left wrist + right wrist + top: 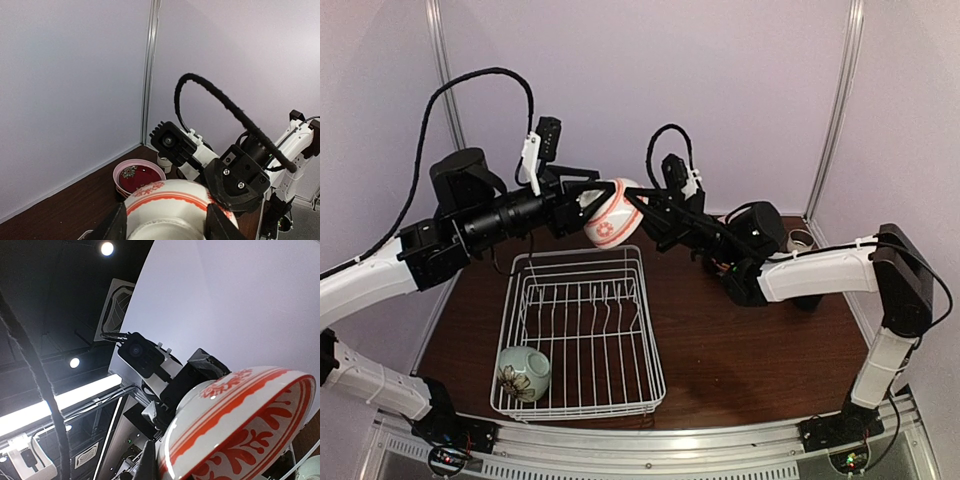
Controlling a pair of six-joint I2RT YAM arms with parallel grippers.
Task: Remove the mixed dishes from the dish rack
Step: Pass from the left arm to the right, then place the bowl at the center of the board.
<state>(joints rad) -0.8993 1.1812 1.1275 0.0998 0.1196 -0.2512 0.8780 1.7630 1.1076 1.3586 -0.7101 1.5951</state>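
Note:
A white bowl with red-orange floral bands (610, 222) hangs tilted in the air above the far end of the dish rack (510, 300). My left gripper (586, 200) is shut on it, its jaws against opposite sides of the bowl's foot. My right gripper (640, 207) comes in from the right and is shut on the bowl's rim; one of its fingers (240, 182) lies over the rim's right edge. In the right wrist view the bowl (245, 425) fills the lower right. A pale-green floral bowl (524, 372) sits in the rack's near left corner.
A stack of pink-rimmed dishes with a dark red floral one on top (138, 176) stands on the brown table by the back wall, a small white cup (164, 162) beside it. The cup (801, 240) sits at the back right corner. Upright tines (605, 300) run across the rack's middle.

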